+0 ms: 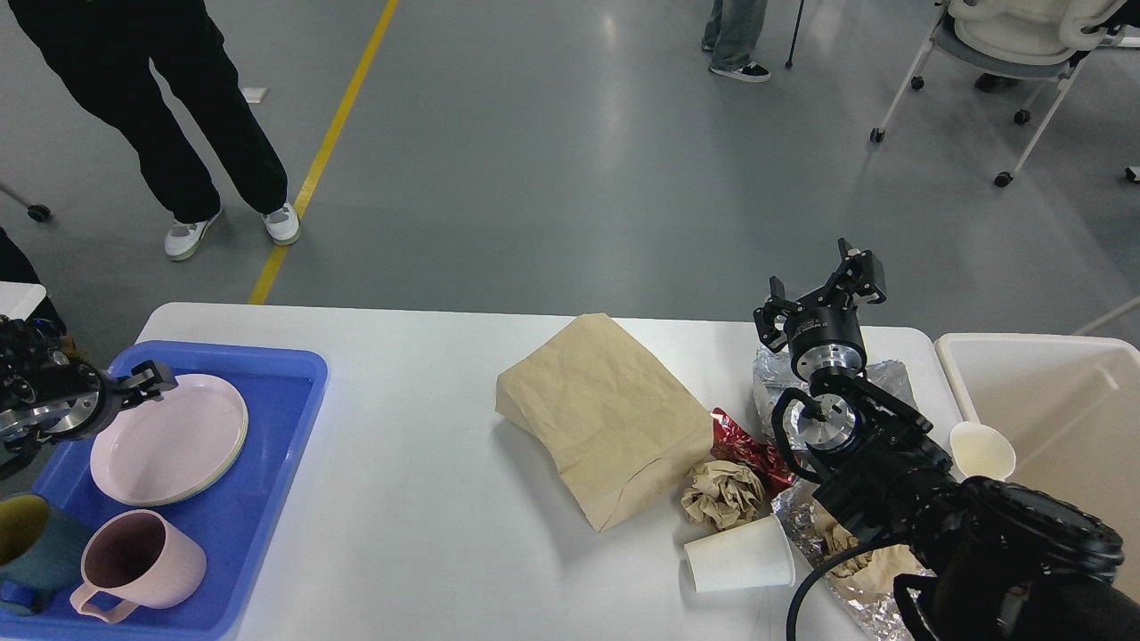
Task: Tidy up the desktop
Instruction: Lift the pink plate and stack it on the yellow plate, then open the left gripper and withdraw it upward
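The white desktop point(419, 481) carries a brown paper bag point(606, 414) in the middle. To its right lie a red wrapper point(744, 445), a crumpled brown paper ball point(723, 491), a tipped white paper cup point(739, 556) and crumpled foil point(784, 378). My right gripper point(824, 289) is open and empty, raised over the foil at the table's far right. My left gripper point(147, 381) is at the left edge over the blue tray point(285, 427), beside a pink plate point(169, 436). Its fingers look apart and empty.
The blue tray also holds a pink mug point(138, 565) and a dark teal cup point(31, 543). A cream bin point(1060, 418) stands at the table's right end, with a small cream cup point(980, 450) by its rim. A person point(178, 107) stands behind the table; a chair point(1006, 53) is far right.
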